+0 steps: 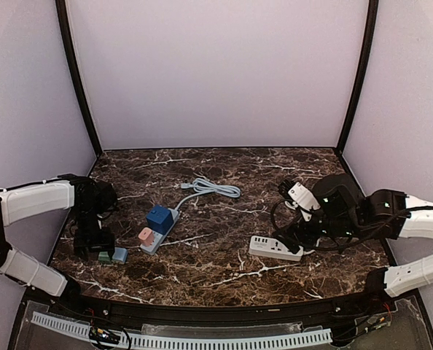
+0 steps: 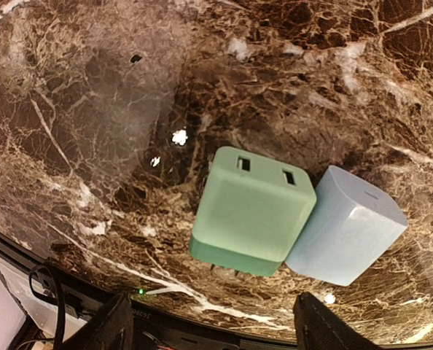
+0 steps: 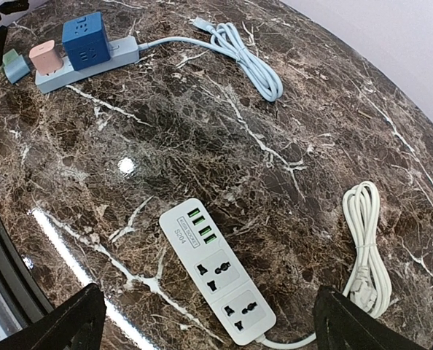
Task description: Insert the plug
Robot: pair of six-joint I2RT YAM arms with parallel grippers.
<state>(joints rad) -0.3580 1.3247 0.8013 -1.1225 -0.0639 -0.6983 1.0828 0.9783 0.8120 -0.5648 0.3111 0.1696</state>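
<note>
green plug [image 2: 251, 211] lies at 8 o'clock on the worktop [image 1: 224, 182], touching a pale blue adapter [image 2: 345, 226] at its 4 o'clock. left hand [image 2: 213, 327] hangs over it, jaws apart, nothing gripped. I'd centre on the green body, pinch its flat sides and keep the fingers clear of the blue one. Grey strip [image 1: 160, 227] at its 2 o'clock looks the likely socket. Right hand [image 3: 213, 321] wide open, empty, over the white strip [image 3: 216, 268]
</note>
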